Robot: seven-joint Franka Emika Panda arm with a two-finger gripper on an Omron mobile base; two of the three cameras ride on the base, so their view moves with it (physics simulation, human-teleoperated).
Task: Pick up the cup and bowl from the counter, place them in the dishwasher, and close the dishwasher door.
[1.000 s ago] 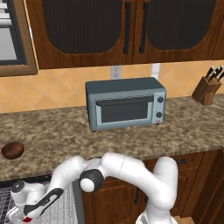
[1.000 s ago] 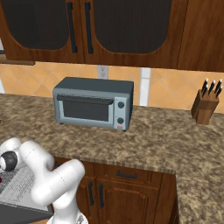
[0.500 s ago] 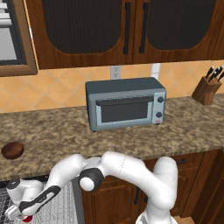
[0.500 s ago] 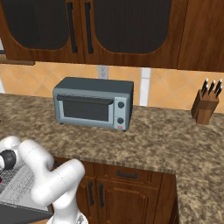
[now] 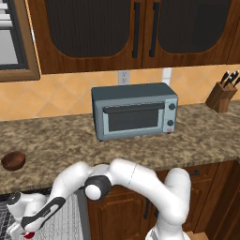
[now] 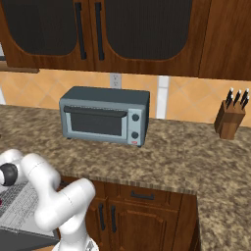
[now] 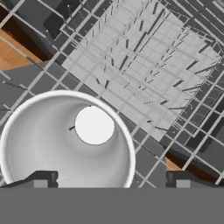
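Item: my gripper (image 7: 109, 178), jaws spread, directly above upright cup (image 7: 65, 144) in dishwasher rack (image 7: 144, 57); bowl (image 5: 13, 160) on counter, up-left.

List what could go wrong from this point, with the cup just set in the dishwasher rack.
1. The open claw sits right over the cup, one finger inside the rim line; lifting off at an angle could tip it on the rack.
2. The bowl rests near the counter edge; a clumsy approach could push it off.

Brown cabinets (image 5: 140, 33), tan tiled wall (image 6: 181, 95)
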